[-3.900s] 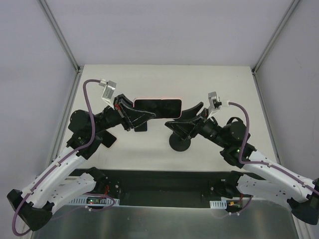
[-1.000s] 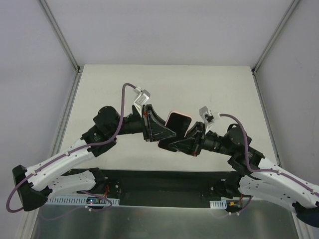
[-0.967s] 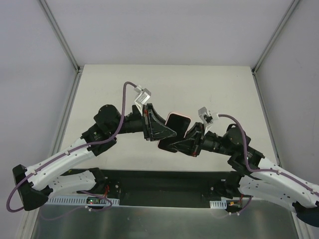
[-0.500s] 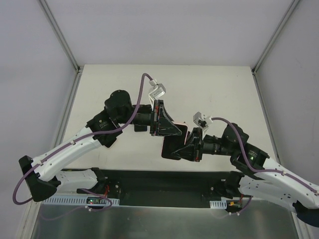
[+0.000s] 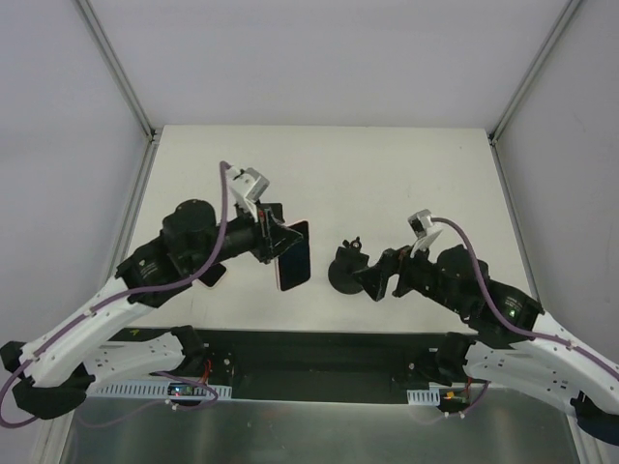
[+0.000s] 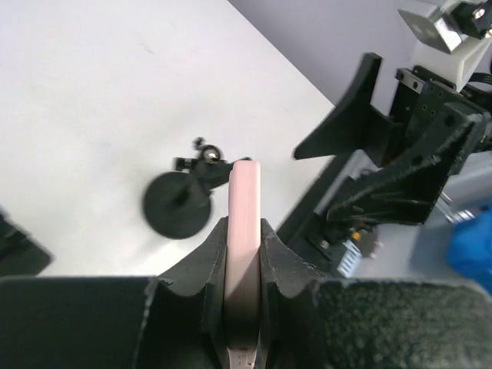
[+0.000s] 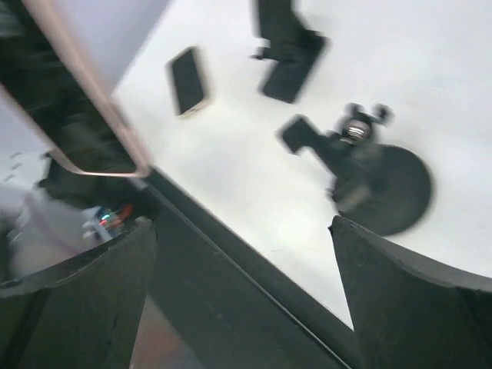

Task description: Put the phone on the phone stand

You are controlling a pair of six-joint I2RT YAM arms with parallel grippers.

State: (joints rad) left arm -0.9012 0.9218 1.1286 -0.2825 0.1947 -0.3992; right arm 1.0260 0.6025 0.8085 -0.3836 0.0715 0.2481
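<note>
Top external: left gripper point(image 5: 280, 244), clamped on the pink-edged black phone point(image 5: 295, 263), should carry it right and set it squarely onto the black round-based stand point(image 5: 343, 275); right gripper point(image 5: 375, 278) is spread wide.

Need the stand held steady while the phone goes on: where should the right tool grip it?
Probably the neck of the phone stand, above its round base, approached from the right arm's side. The open right tool faces it there, and the flat base lies too low to pinch.
</note>
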